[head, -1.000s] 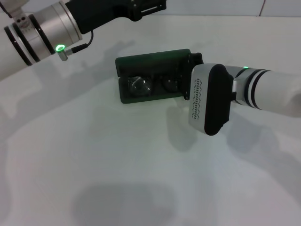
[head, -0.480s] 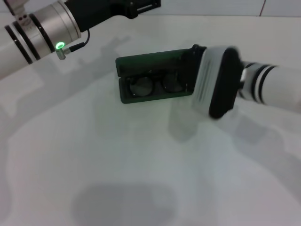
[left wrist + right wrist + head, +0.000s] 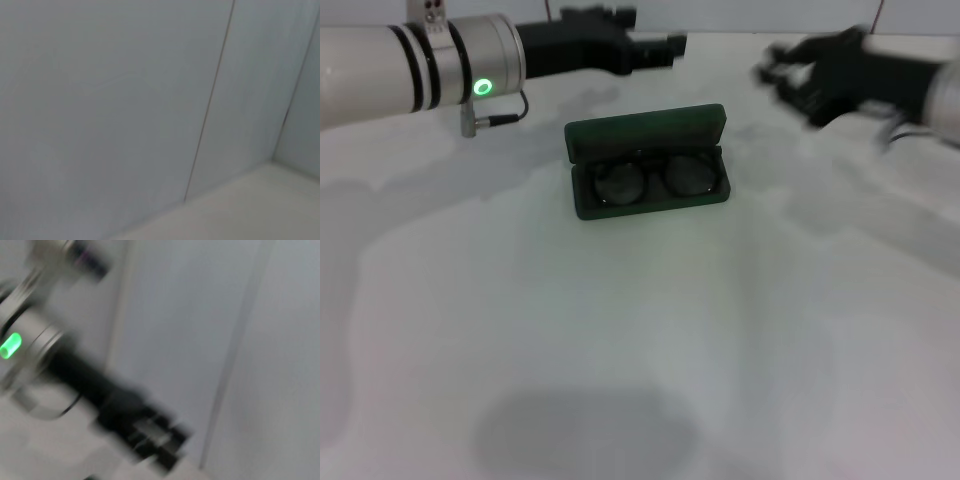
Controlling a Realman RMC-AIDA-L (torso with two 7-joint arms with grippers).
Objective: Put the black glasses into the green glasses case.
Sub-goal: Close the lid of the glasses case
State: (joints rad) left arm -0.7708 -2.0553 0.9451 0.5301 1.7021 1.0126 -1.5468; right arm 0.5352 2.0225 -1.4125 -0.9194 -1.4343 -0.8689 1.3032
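The green glasses case (image 3: 647,130) lies open in the middle of the white table, its lid tilted back toward the far side. The black glasses (image 3: 650,180) rest inside its lower half, lenses facing up. My right gripper (image 3: 788,75) hovers to the far right of the case, well clear of it and blurred by motion. My left gripper (image 3: 665,45) hangs beyond the far edge of the case, also apart from it. The right wrist view shows the left arm's green light (image 3: 10,346) and the left gripper (image 3: 162,442). The left wrist view shows neither case nor glasses.
The white table (image 3: 620,340) spreads out in front of the case. A pale panelled wall (image 3: 125,100) stands behind the table. The left forearm (image 3: 410,70) reaches across the far left of the table.
My right arm has pulled away from the case to the far right, uncovering the case's right end and the glasses inside. The left arm has shifted a little to the right.
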